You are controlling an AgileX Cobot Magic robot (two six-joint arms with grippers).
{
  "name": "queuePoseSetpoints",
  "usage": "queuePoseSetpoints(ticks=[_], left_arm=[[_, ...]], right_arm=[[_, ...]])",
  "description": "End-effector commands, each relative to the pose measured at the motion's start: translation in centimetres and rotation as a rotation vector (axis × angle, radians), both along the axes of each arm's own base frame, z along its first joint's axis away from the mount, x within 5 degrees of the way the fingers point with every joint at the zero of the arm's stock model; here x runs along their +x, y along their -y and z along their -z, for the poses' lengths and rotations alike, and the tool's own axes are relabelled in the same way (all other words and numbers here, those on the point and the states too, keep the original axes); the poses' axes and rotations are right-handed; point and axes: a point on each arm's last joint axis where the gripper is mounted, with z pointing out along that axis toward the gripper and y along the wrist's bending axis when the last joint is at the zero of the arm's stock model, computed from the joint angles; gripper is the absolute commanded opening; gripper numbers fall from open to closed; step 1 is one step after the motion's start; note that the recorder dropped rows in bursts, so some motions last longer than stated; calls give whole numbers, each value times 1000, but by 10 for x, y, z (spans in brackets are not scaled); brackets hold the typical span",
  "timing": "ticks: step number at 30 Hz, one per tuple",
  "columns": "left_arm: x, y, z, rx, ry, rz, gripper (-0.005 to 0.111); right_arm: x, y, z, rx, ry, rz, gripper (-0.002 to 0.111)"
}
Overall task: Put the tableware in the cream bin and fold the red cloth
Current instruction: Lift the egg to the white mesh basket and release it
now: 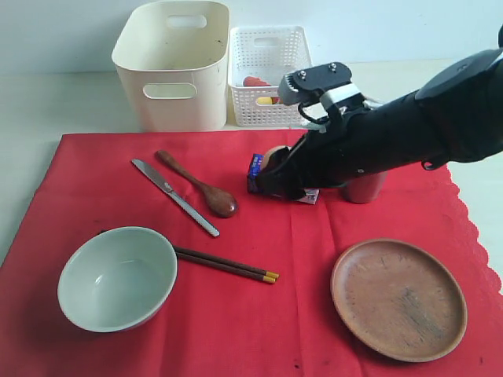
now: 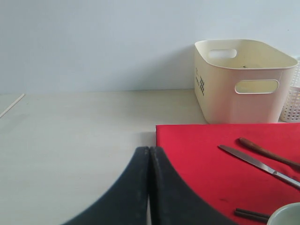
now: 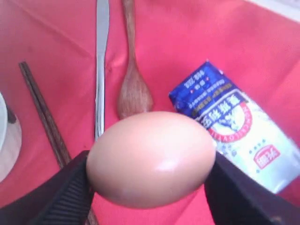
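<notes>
My right gripper hangs over the middle of the red cloth, shut on a brown egg above the blue-and-white milk carton. On the cloth lie the metal knife, the dark wooden spoon, the pale green-white bowl, the chopsticks and the wooden plate. The steel cup stands half hidden behind my right arm. The cream bin stands beyond the cloth's far edge. My left gripper is shut on nothing, high by the cloth's left corner, outside the exterior view.
A white lattice basket with food in it stands right of the cream bin. Bare pale table stretches left of the cloth. My right arm reaches across the cloth from the right, over the cup.
</notes>
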Motion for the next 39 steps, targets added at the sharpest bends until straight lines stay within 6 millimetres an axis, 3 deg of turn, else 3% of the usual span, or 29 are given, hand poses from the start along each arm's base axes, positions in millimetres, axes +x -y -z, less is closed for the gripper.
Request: queuePoseSetpoints(ticks=[1, 10, 24, 39], left_arm=[[0, 0, -1, -2, 10, -3, 0], [0, 0, -1, -2, 10, -3, 0], [0, 0, -1, -2, 10, -3, 0], [0, 0, -1, -2, 10, -3, 0]], right_arm=[[12, -7, -20, 34, 83, 20, 0], [47, -15, -40, 23, 252, 136, 0], [94, -36, -18, -52, 341, 193, 0], [164, -48, -1, -83, 465, 305, 0]])
